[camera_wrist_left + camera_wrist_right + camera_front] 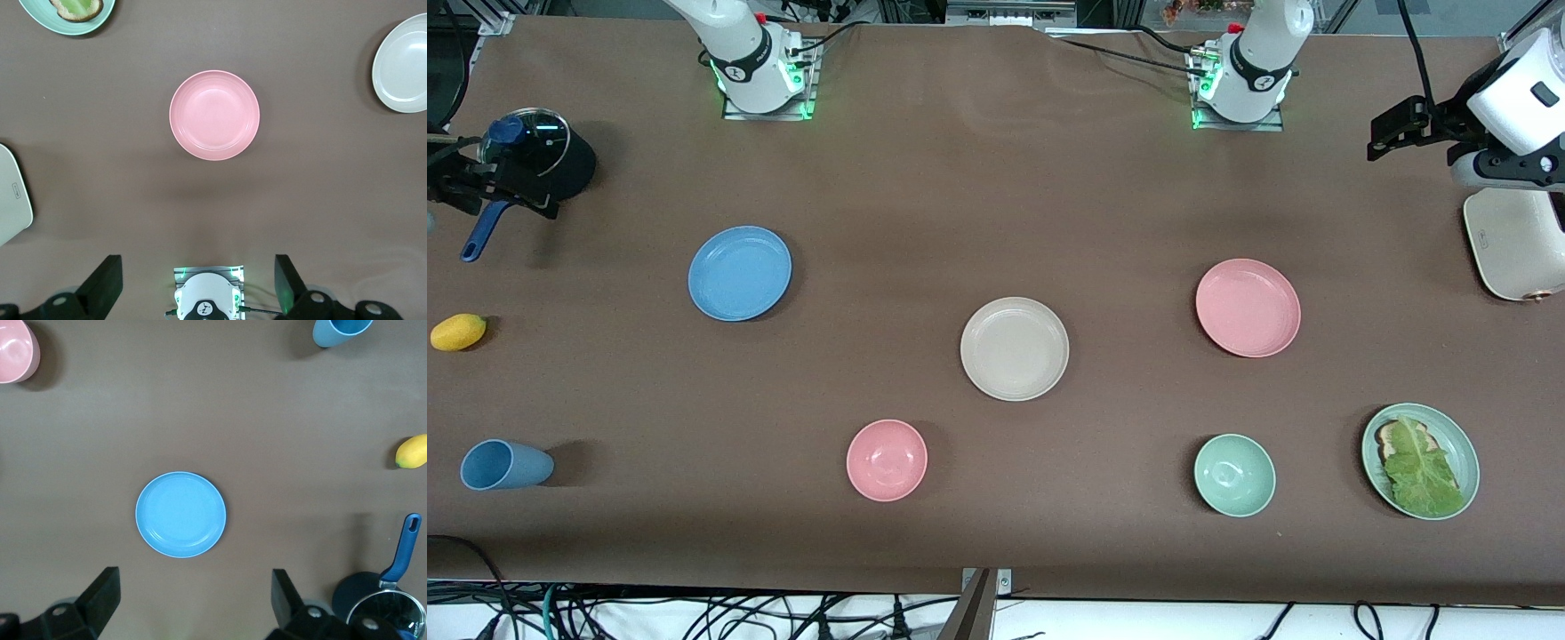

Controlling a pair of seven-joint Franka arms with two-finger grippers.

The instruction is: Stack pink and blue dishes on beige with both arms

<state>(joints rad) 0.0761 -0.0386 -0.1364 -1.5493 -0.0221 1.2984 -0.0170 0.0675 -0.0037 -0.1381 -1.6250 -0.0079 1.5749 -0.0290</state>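
Plates lie apart on the brown table [996,178]: the beige plate [1015,348] at the middle, the pink plate [1248,308] toward the left arm's end, the blue plate [740,273] toward the right arm's end. The left gripper [197,283] hangs high over the table near the pink plate, fingers spread wide and empty. The right gripper [193,600] hangs likewise near the blue plate, wide open, holding nothing. A pink bowl [887,460] sits nearer the camera than the beige plate.
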